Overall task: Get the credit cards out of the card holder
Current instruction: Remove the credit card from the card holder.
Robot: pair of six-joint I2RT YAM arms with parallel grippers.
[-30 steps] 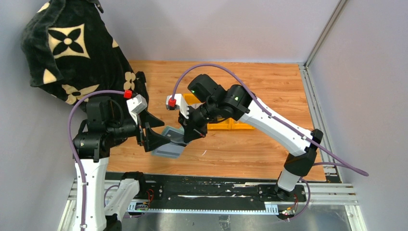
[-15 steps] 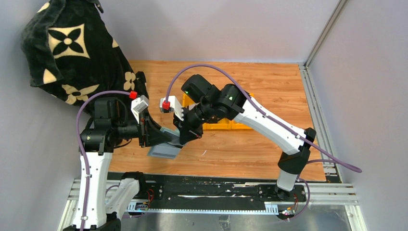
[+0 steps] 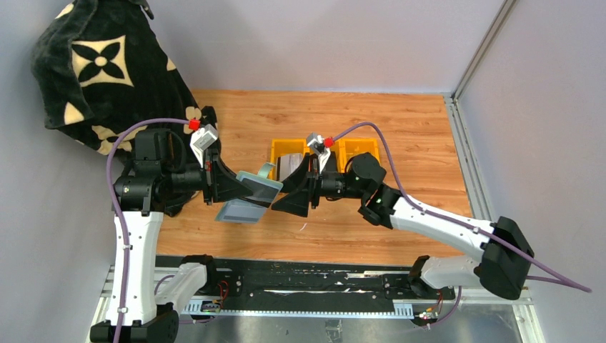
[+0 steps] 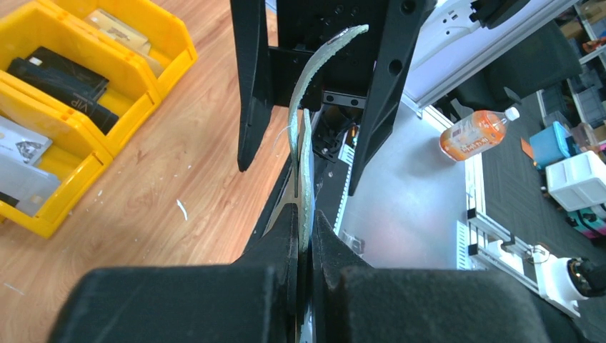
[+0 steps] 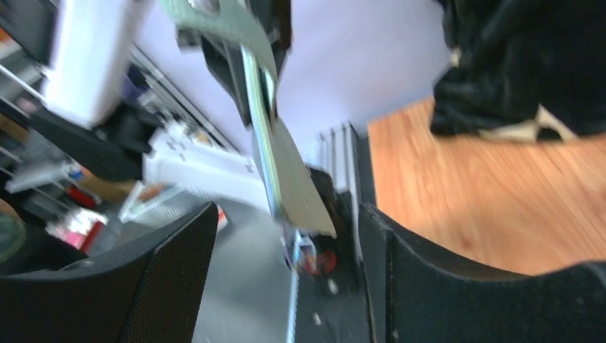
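The sage-green card holder [image 3: 251, 194] hangs in the air over the table's near left, with its flaps parted and its rounded tab up. My left gripper [image 3: 241, 190] is shut on its left edge. In the left wrist view the card holder [image 4: 306, 150] is edge-on, pinched in my left gripper [image 4: 305, 218]. My right gripper [image 3: 284, 198] is open just right of the holder, its jaws either side of the free end without touching. The right wrist view shows the card holder [image 5: 280, 153] edge-on above my open right gripper [image 5: 287, 213]. Grey and whitish cards [image 4: 20, 168] lie in a yellow bin.
Three yellow bins [image 3: 277, 147] [image 3: 359, 147] stand behind the grippers; one holds black cards [image 4: 61, 78]. A black patterned cloth [image 3: 107, 71] is heaped at the far left. Small white scraps [image 3: 303, 226] lie on the wooden table [image 3: 400, 128].
My left gripper has shut on the holder and lifted it. My right gripper has let go of it, opened and turned nearly in place.
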